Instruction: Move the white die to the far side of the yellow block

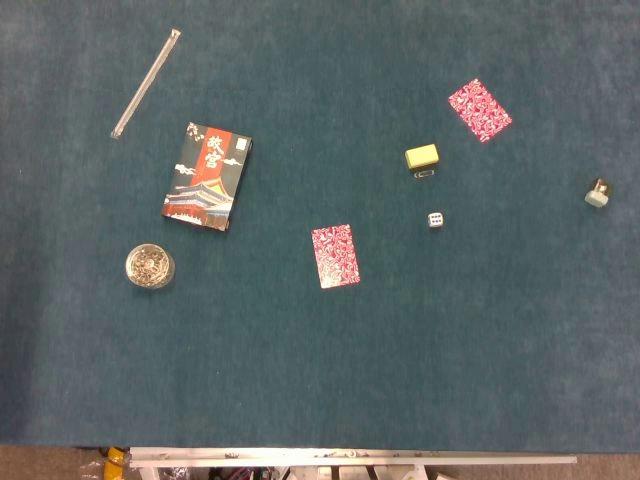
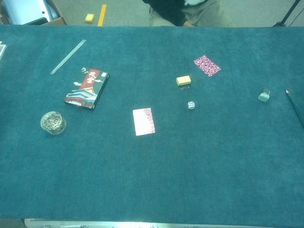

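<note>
Neither robot hand shows in the head view or the chest view, so you cannot tell whether either is wide, narrow or holding anything.

Your die (image 1: 435, 220) sits on the teal tabletop (image 1: 480, 340), right of centre, resting flat with a dotted face up. It lies on the near side of the yellow block (image 1: 421, 156), close to it but apart, a touch to the right. In the chest view the die (image 2: 191, 105) again shows nearer to you than the block (image 2: 183, 80). A small paper clip (image 1: 424, 175) lies just at the block's near edge, between block and die.

Beyond the block and to its right lies a red patterned card (image 1: 480, 110), tilted. A second card (image 1: 335, 256) lies left of the die and slightly nearer, well apart from it; in the chest view glare whitens most of it.

On the left half you have a card box (image 1: 207, 177) with a red and dark picture, lying flat at a slight angle. Nearer than it, further left, stands a round clear tub (image 1: 150, 266) of what look like clips. A clear ruler (image 1: 146, 83) lies diagonally at the far left.

At the right edge a small pale green thing (image 1: 598, 194) rests alone; what it is you cannot tell. The chest view also shows a pencil (image 2: 295, 108) at the right edge
</note>
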Controlling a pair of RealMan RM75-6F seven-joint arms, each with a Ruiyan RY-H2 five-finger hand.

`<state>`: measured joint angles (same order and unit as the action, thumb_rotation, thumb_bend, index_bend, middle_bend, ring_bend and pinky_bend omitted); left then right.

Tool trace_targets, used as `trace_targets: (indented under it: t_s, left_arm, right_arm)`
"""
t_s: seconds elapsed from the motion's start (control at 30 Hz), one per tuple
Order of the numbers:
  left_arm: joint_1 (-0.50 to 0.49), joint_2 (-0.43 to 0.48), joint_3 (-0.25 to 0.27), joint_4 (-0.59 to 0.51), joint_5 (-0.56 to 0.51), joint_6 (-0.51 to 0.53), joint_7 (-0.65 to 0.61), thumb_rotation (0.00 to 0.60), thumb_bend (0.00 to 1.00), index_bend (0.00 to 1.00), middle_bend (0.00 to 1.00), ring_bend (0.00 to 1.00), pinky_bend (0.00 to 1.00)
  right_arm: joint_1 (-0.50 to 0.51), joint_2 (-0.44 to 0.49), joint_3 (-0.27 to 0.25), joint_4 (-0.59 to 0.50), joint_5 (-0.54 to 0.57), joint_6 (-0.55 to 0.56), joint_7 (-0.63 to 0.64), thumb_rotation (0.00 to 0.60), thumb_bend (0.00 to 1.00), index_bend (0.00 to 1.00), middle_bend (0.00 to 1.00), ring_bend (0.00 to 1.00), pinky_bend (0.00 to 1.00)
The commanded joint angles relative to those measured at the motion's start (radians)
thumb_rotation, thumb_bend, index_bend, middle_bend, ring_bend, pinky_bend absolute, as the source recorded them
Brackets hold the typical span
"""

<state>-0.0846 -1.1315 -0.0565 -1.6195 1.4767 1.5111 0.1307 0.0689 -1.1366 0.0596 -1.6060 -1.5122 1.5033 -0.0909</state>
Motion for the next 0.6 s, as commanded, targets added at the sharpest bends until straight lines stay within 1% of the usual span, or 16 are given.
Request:
trace_targets:
  t_s: [0.03, 0.23, 0.43, 0.53, 0.6]
  left_arm:
    - [0.000, 0.001, 0.001, -0.002, 0.000, -0.001, 0.003, 0.600, 0.27, 0.24, 0.20, 0.13, 0.13]
    - [0.002, 0.001, 0.005, -0.004, -0.005, -0.007, 0.005, 0.600, 0.27, 0.24, 0.20, 0.13, 0.13]
    - [0.003, 0.011, 0.003, -0.012, -0.002, -0.003, 0.005, 0.600, 0.27, 0.24, 0.20, 0.13, 0.13]
    - [0.003, 0.015, 0.005, -0.016, 0.001, -0.005, 0.002, 0.600, 0.27, 0.24, 0.20, 0.13, 0.13]
    - [0.005, 0.015, 0.007, -0.015, 0.003, -0.003, -0.003, 0.600, 0.27, 0.24, 0.20, 0.13, 0.13]
  right_arm:
    - [0.002, -0.003, -0.001, 0.004, 0.002, -0.007, 0.002, 0.600, 0.30, 0.47, 0.39, 0.27, 0.28]
    - [0.015, 0.000, -0.005, -0.001, -0.011, -0.027, 0.013, 0.600, 0.30, 0.47, 0.39, 0.27, 0.28]
    - [0.067, 0.005, -0.013, -0.040, -0.069, -0.084, 0.076, 0.600, 0.29, 0.47, 0.39, 0.27, 0.28]
    - [0.111, 0.010, -0.018, -0.061, -0.104, -0.137, 0.087, 0.600, 0.25, 0.48, 0.38, 0.27, 0.28]
    - [0.141, 0.013, -0.017, -0.080, -0.116, -0.176, 0.058, 0.600, 0.20, 0.49, 0.36, 0.27, 0.28]
